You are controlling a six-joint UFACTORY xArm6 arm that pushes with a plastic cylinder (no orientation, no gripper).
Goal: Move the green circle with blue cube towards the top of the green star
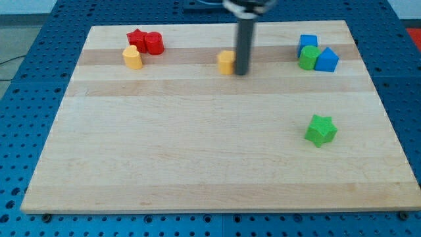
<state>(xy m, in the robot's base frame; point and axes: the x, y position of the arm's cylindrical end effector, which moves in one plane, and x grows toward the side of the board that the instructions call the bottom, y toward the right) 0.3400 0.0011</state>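
The green circle (307, 58) sits near the view's top right, touching a blue cube (308, 43) above it and a second blue block (326, 60) on its right. The green star (321, 130) lies alone lower down on the right side. My tip (241, 71) rests on the board at the top middle, right beside a yellow block (226, 62) on its left. The tip is well to the left of the green circle and blue blocks.
A red star (137, 38) and a red cylinder (154, 43) sit together at the top left, with a yellow block (133, 58) just below them. The wooden board (197, 151) lies on a blue perforated table.
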